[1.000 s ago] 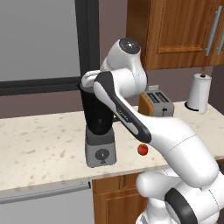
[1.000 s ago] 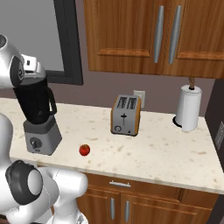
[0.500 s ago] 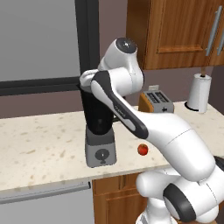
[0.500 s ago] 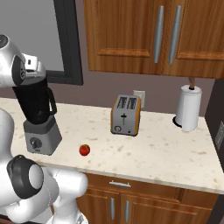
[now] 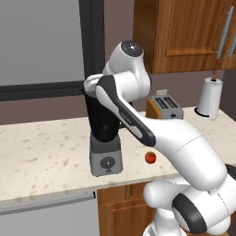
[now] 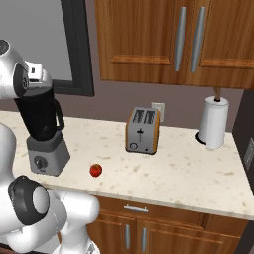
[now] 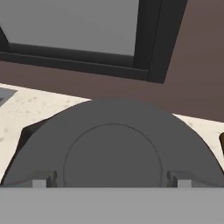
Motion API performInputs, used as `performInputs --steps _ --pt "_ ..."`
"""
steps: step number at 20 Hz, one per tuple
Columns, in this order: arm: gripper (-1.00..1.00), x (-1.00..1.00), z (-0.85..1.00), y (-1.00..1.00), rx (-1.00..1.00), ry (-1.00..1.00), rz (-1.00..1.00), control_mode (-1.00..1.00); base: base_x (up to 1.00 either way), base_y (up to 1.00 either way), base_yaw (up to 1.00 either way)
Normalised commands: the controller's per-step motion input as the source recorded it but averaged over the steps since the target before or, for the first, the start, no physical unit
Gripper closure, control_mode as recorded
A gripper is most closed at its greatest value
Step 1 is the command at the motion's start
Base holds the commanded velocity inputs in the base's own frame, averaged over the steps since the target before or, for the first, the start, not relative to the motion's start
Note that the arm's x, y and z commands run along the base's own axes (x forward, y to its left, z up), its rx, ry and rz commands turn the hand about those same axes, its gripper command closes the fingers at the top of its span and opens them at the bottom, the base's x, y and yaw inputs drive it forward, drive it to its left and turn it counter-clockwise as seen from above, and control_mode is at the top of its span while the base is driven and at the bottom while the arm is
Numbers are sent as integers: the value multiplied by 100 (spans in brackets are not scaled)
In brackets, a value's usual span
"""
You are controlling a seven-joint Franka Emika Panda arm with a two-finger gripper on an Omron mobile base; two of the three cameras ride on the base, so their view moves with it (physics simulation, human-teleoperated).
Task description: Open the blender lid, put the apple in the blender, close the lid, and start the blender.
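Observation:
The blender (image 5: 105, 133) stands on the counter, a dark jar on a grey base with a front dial; it also appears at the left in the right base view (image 6: 44, 129). My hand sits right on top of the jar, and the gripper (image 5: 93, 88) is open. In the hand view the round black blender lid (image 7: 113, 122) is very close, still on the jar. The gripper (image 7: 112, 180) straddles the lid's raised centre knob, one fingertip (image 7: 43, 181) on each side of it. The red apple (image 5: 150, 157) (image 6: 96, 170) lies on the counter to the right of the blender base.
An orange-sided toaster (image 6: 143, 130) stands mid-counter near the wall, with a paper towel roll (image 6: 214, 121) further right. A dark-framed window (image 7: 148, 39) is behind the blender. Wooden cabinets (image 6: 173, 39) hang above the counter.
The arm has shifted only slightly above the blender. The hand stays over the lid with its jaws open. Apple and blender have not moved.

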Motion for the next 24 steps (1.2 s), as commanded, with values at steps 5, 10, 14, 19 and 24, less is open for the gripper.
performInputs --steps 5,10,14,19,24 --pt "100 0 -36 0 0 0 0 -100 0 0 0" --pt "100 0 -11 0 0 0 0 -100 0 0 0" --pt "100 0 0 0 0 0 0 -100 0 0 0" --pt "100 0 15 1 0 0 0 -100 0 0 0" --pt "100 0 68 0 0 0 0 -100 0 0 0"
